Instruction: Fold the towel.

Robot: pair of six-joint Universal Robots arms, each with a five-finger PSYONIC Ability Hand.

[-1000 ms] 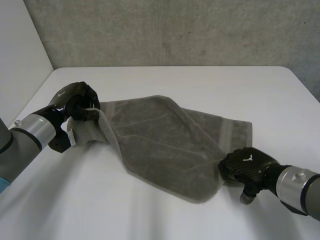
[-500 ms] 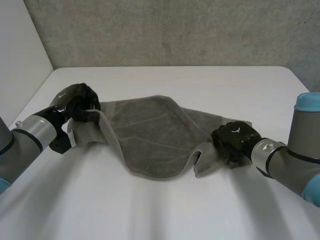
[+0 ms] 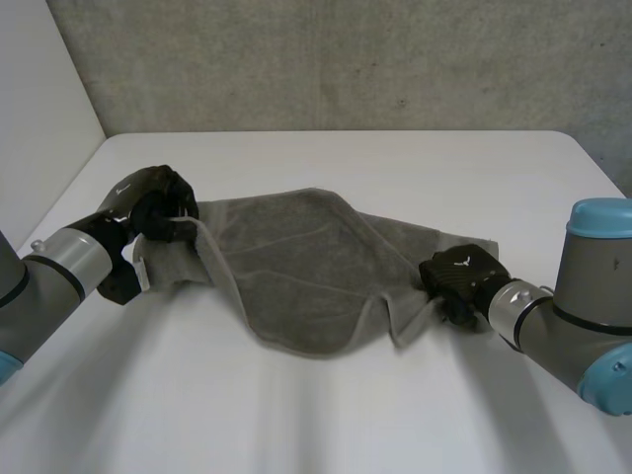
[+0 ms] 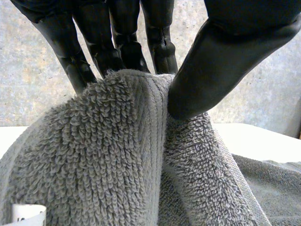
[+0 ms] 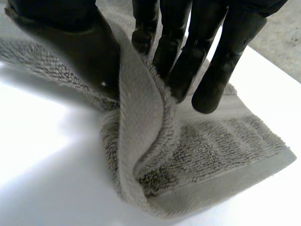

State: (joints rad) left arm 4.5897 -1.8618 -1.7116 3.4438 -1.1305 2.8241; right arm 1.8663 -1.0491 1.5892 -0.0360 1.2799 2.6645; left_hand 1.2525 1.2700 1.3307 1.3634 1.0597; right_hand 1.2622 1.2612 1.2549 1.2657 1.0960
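A grey towel (image 3: 296,262) lies spread across the middle of the white table (image 3: 326,415), sagging between its two held ends. My left hand (image 3: 153,202) pinches the towel's left end, lifted a little off the table. In the left wrist view the thumb (image 4: 221,56) presses the towel (image 4: 108,160) against the fingers, and a white label (image 4: 26,214) shows on the cloth. My right hand (image 3: 459,276) grips the right end. In the right wrist view its thumb (image 5: 80,42) and fingers (image 5: 188,52) pinch a fold of towel (image 5: 141,136) just above the table.
A grey wall (image 3: 336,59) runs along the table's far edge. The table's left edge (image 3: 59,188) lies close to my left arm. Bare table surface stretches in front of the towel and behind it.
My right hand has moved back and inward from the front right, closed on the towel's right end and carried that corner back. The left hand has stayed still.
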